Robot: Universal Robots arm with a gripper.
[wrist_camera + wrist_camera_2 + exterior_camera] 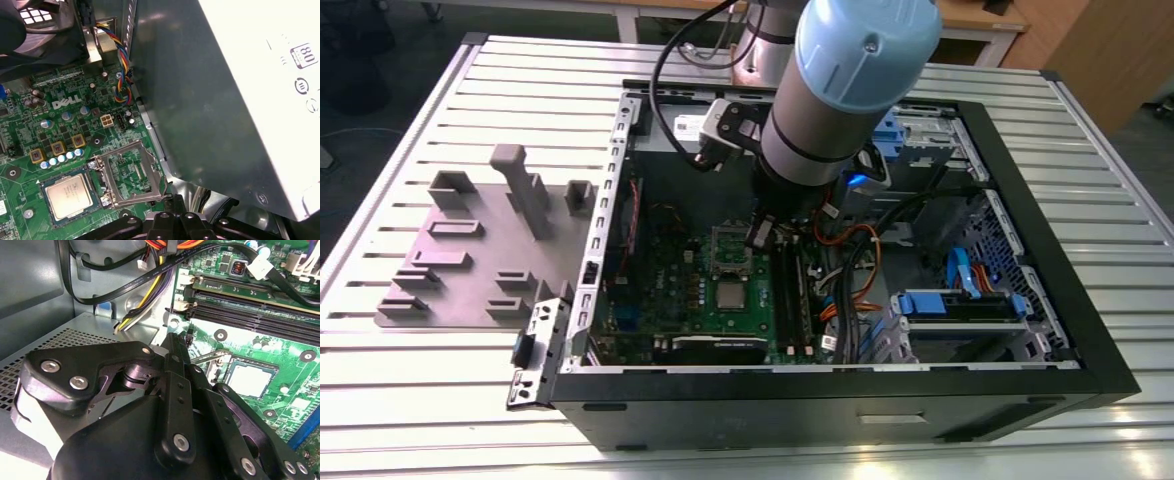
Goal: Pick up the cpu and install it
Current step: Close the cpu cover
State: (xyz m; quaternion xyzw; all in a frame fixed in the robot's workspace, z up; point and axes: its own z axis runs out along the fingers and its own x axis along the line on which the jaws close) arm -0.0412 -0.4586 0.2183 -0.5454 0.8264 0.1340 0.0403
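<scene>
The cpu (730, 293), a small square chip with a silver top, lies flat in its socket on the green motherboard (674, 290); both wrist views show it too (248, 380) (70, 196). Beside it the hinged metal frame (131, 172) stands swung open. My gripper (758, 235) hangs inside the open computer case, a short way from the cpu, over the frame's side. In the second wrist view its black fingers (172, 355) meet at the tip (173, 340). In the first wrist view the tip (167, 201) sits right at the frame's free edge. Nothing shows between the fingers.
A big grey box with a white label (240, 100) stands close beside the socket. Memory slots (250, 310) and bundled cables (130, 265) lie near the gripper. A fan (40, 30) sits past the board. Outside the case, a grey fixture plate (467, 250) rests on the slatted table.
</scene>
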